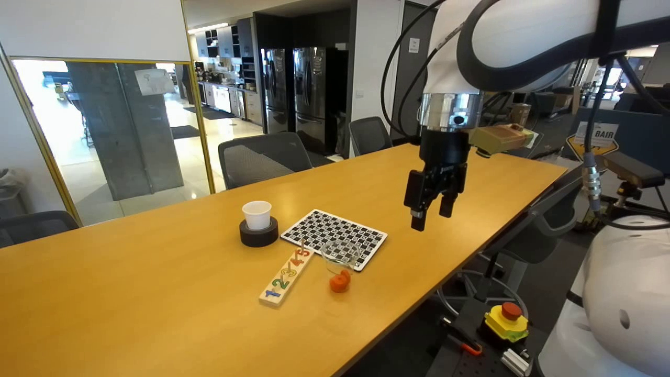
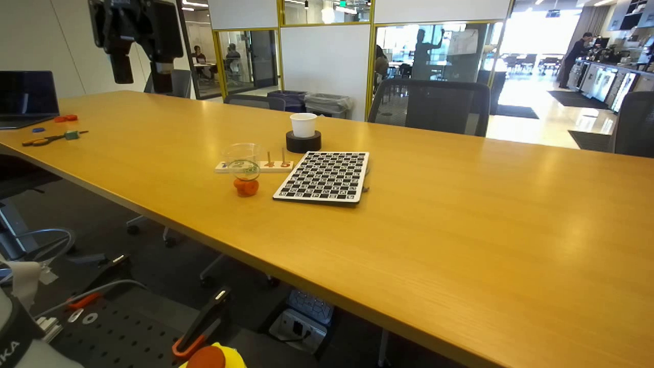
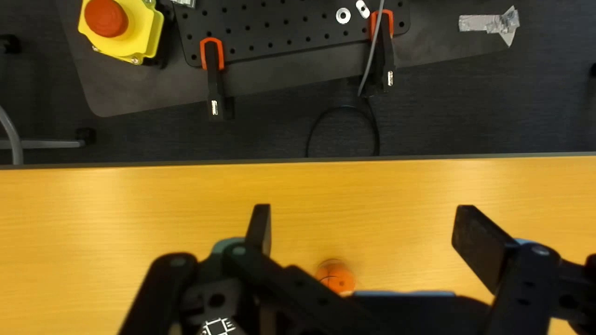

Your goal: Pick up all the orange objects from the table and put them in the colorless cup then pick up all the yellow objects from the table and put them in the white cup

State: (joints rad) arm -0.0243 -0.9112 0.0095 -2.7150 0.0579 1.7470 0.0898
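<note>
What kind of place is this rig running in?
Likely an office, perhaps its meeting area. Signs: a long table with mesh-backed chairs along it, and tall refrigerators in the background.

Yellowish table (image 2: 485,230) here's got a checkered board (image 1: 333,234), numbered strip (image 1: 287,275), black roll (image 1: 259,236) and clear cup (image 2: 242,161) on it, plus scissors (image 2: 42,141) and red-orange bits (image 2: 70,117) over by a laptop (image 2: 26,94).

We read digits and letters here.
1 to 5 line a wooden strip (image 1: 286,278) inside the table's (image 1: 157,293) robot-side edge; BAIR heads a sign (image 1: 596,134) beyond a far corner; KA marks the robot (image 2: 25,332).
</note>
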